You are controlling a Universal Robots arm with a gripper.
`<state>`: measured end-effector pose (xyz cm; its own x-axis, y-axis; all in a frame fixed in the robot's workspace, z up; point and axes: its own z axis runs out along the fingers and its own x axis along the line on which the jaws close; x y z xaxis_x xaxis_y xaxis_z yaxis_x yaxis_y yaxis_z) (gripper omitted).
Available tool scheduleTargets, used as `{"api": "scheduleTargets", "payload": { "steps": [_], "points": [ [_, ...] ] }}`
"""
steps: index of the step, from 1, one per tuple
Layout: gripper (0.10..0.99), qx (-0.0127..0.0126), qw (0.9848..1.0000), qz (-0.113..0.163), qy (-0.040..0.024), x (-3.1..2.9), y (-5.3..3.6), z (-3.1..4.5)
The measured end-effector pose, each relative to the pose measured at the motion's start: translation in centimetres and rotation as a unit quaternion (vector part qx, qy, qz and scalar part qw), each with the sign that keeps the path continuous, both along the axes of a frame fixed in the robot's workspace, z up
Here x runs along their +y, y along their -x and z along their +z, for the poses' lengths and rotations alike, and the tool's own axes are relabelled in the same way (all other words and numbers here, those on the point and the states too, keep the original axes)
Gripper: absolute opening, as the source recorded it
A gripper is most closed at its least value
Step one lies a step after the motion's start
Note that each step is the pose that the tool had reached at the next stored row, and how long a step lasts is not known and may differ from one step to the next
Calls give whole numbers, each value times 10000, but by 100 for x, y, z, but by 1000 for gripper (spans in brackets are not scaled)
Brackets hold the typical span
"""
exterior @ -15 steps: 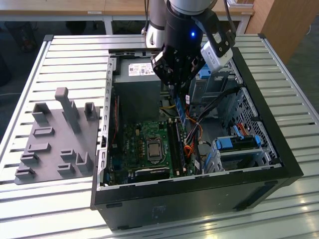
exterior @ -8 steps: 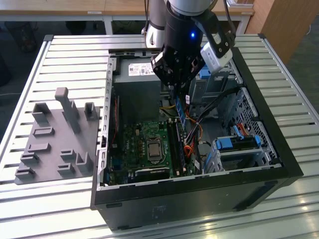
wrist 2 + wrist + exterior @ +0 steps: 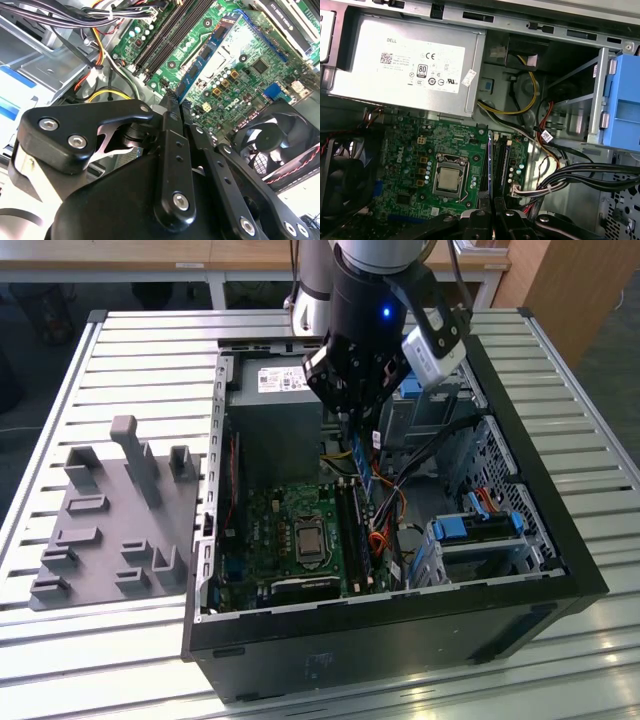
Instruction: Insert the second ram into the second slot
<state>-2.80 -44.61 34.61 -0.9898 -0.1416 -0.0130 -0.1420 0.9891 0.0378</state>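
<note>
The gripper [image 3: 347, 423] hangs inside the open case [image 3: 400, 632], its jaws pinched on one end of the ram [image 3: 362, 468]. The blue stick stands on edge and slopes down from the gripper toward the slots [image 3: 352, 530] on the board [image 3: 270, 530].

In the second wrist view the ram [image 3: 210, 47] runs out from the black fingers [image 3: 170, 145], just beside the dark slots and roughly parallel with them. It seems to sit above them, though I cannot tell whether its lower edge touches one. In the first wrist view it shows edge-on as a thin blue line near the socket [image 3: 449, 180].

The grey power supply [image 3: 405, 65] lies just beside the board. A blue clip [image 3: 625, 100] and black cables [image 3: 580, 175] lie on the slots' other side. A fan [image 3: 280, 140] sits at one edge of the board.

Outside the case, at the exterior view's left, a grey fixture [image 3: 110, 530] rests on the slatted table [image 3: 150, 340].
</note>
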Motion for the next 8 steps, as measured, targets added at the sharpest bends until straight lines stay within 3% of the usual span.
{"api": "scheduleTargets", "payload": {
  "steps": [8],
  "points": [
    [137,0,10000,-7,0,0,0,-15]
  ]
}}
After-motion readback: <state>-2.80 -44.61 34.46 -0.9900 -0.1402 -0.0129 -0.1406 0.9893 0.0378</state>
